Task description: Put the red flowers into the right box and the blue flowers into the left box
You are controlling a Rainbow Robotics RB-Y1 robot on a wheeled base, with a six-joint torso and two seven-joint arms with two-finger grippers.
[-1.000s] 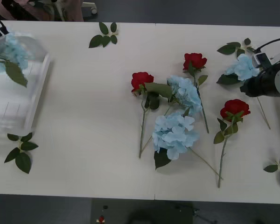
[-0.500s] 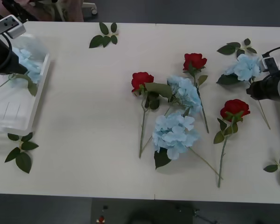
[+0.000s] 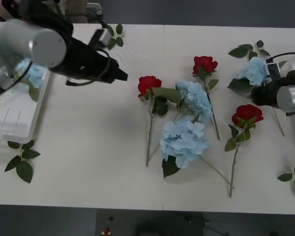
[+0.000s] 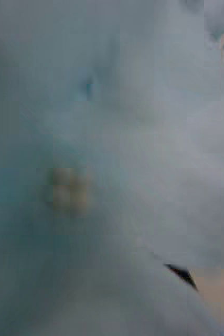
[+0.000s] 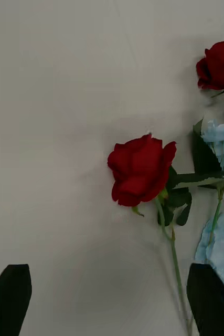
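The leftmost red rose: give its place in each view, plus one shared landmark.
Front view: leftmost red rose lies mid-picture on the table, just ahead of the left end effector.
Left wrist view: the same bloom sits mid-picture.
Right wrist view: not in it.
Shared landmark: the second rose beyond it.

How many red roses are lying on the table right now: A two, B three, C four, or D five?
B: three red flowers lie on the table, one left, one upper middle, one right.
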